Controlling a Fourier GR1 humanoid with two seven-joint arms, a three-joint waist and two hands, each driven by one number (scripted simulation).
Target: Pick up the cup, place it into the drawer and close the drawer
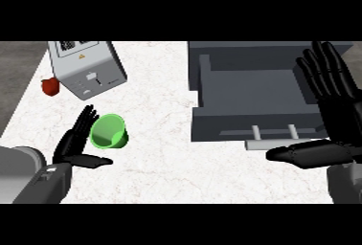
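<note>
Lighting even and diffuse. The white table (166, 160) reads bright throughout. Inside the drawer (247, 91), the walls show darker shade. Black fingers (326, 64) carry dull grey highlights. Slight shading inside the cup (107, 133).

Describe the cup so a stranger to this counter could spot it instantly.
On the white counter, find the grey appliance at the far left. Nearer, right beside the left hand, sits the cup. It is the only bright green thing; the small object by the appliance is red.
</note>
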